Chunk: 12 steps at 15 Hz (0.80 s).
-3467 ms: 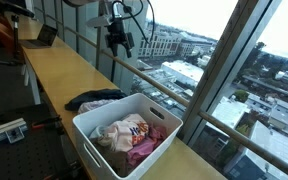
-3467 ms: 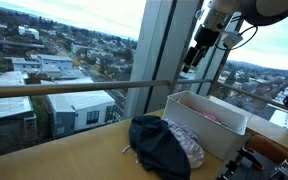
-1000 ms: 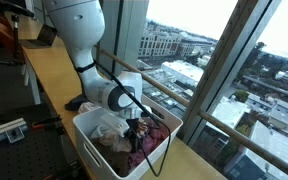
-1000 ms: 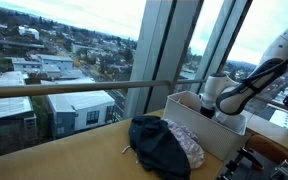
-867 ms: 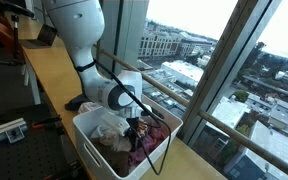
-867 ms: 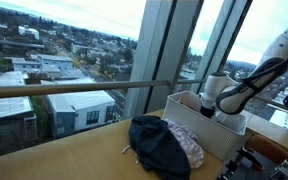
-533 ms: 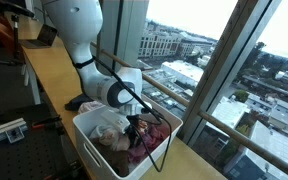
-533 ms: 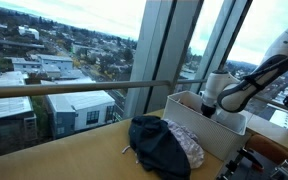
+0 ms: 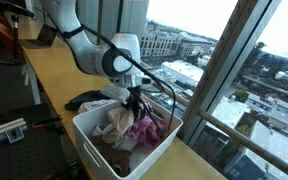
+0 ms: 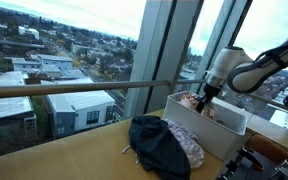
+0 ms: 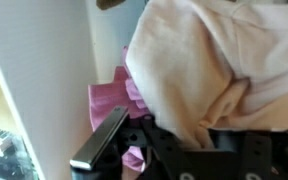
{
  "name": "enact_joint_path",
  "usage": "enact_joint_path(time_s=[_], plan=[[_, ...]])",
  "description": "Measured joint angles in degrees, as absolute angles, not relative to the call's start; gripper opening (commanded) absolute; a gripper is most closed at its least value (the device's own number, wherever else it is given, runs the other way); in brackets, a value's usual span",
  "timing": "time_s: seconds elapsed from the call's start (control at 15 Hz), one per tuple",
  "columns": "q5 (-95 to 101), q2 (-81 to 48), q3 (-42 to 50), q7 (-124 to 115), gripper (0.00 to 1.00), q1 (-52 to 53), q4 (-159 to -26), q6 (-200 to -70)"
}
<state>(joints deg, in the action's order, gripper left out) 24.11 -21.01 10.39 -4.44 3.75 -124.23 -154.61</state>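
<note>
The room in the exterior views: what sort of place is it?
Probably an office or lab on a high floor. Tall windows look down on city buildings, a long wooden counter runs along the glass, and what looks like a laptop sits at its far end.

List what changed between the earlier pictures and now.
The gripper came down from high above into the white bin, shut on the pink cloth and has raised it partway. The white bin and the dark clothes beside it stayed put.
</note>
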Motion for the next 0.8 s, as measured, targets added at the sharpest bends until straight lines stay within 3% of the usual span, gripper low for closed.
enact_joint_path(time_s=[0.8], plan=[[23.1, 6.9, -2.0, -4.4, 0.00, 5.9, -123.1, -147.4]])
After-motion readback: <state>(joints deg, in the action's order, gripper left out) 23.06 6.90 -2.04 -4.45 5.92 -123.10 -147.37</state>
